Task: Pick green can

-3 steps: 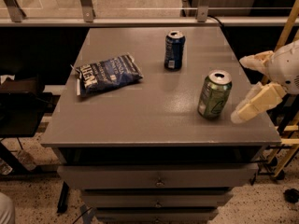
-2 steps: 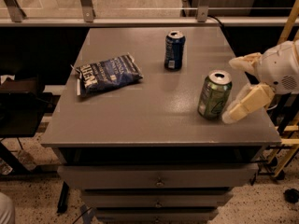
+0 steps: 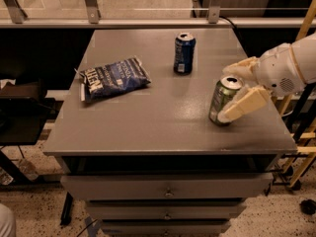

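Note:
The green can [image 3: 220, 99] stands upright near the right edge of the grey table [image 3: 163, 127]. It is olive-green with a silver top and pale markings. My gripper [image 3: 228, 92] comes in from the right, and the can sits between its two cream fingers. One finger [image 3: 240, 67] lies behind the can's top. The other finger [image 3: 244, 104] lies across the can's front right side. The fingers are spread wide around the can and not closed on it.
A slimmer dark blue can [image 3: 184, 53] stands upright at the back middle of the table. A dark blue snack bag [image 3: 112, 77] lies flat at the left. Drawers [image 3: 168, 191] sit below the tabletop. A rail [image 3: 148, 21] runs behind the table.
My gripper has moved left from beside the can until its fingers straddle it. The can, blue can and bag have not moved.

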